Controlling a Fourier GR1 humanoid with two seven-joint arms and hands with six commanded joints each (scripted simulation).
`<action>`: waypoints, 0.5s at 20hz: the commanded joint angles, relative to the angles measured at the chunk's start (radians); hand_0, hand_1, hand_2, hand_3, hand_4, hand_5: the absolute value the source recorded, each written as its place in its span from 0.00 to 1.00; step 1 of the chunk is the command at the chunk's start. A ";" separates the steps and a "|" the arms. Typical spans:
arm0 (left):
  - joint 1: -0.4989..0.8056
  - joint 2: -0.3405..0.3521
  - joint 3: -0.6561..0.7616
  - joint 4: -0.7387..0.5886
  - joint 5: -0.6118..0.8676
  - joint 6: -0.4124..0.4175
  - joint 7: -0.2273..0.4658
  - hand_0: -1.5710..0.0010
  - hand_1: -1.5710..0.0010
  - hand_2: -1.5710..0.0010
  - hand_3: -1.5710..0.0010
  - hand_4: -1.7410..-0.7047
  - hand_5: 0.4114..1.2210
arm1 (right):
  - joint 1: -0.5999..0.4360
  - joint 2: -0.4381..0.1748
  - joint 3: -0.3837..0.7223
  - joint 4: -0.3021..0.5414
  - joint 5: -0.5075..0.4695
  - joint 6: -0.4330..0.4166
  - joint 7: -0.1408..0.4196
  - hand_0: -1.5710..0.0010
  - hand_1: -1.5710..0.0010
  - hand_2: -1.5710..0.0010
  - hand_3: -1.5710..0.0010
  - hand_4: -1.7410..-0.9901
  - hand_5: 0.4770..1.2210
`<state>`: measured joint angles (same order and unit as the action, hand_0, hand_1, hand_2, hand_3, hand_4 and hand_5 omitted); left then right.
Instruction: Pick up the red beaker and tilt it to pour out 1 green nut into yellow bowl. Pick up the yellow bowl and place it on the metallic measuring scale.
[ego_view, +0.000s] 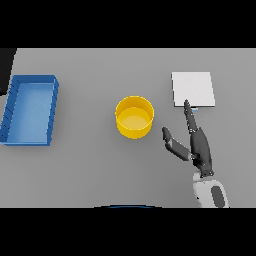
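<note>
**Yellow bowl on table, apart from scale; right hand released**

Yellow bowl (134, 117) stands upright near the centre of the grey table (90, 170). No contents can be made out inside it. It rests directly on the table surface, not on the scale.

Metallic measuring scale (193, 89), a pale square plate, lies at about 2 o'clock from the bowl, apart from it with bare table between.

Right hand (198, 144) lies at about 4 o'clock from the bowl, near but not touching it. Its fingers (189, 112) are straight and point toward 12 o'clock, the tips reaching the lower edge of the scale; the thumb (171, 141) is spread out toward the bowl. The hand is released and grasps nothing.

Blue tray (31, 141), rectangular, sits at 9 o'clock from the bowl, well apart at the table's left side.
</note>
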<state>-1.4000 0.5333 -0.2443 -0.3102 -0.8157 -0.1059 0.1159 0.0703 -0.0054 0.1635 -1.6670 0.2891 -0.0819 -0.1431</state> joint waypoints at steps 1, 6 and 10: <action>0.034 0.021 0.028 -0.015 0.027 0.023 0.036 0.00 0.00 0.00 0.10 0.00 1.00 | -0.004 -0.004 0.005 0.010 0.010 0.002 0.005 1.00 1.00 1.00 1.00 0.94 0.24; 0.237 0.061 0.195 -0.113 0.218 0.124 0.131 0.00 0.00 0.00 0.07 0.00 1.00 | -0.012 -0.012 0.005 0.009 0.029 -0.009 0.018 1.00 1.00 1.00 1.00 0.92 0.23; 0.412 0.032 0.265 -0.283 0.335 0.169 0.217 0.00 0.00 0.00 0.06 0.00 1.00 | 0.001 -0.016 0.021 -0.003 0.069 -0.026 0.018 1.00 1.00 1.00 1.00 0.91 0.23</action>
<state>-0.9867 0.5647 0.0203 -0.5922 -0.4794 0.0604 0.3302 0.0711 -0.0219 0.1842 -1.6705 0.3583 -0.1076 -0.1265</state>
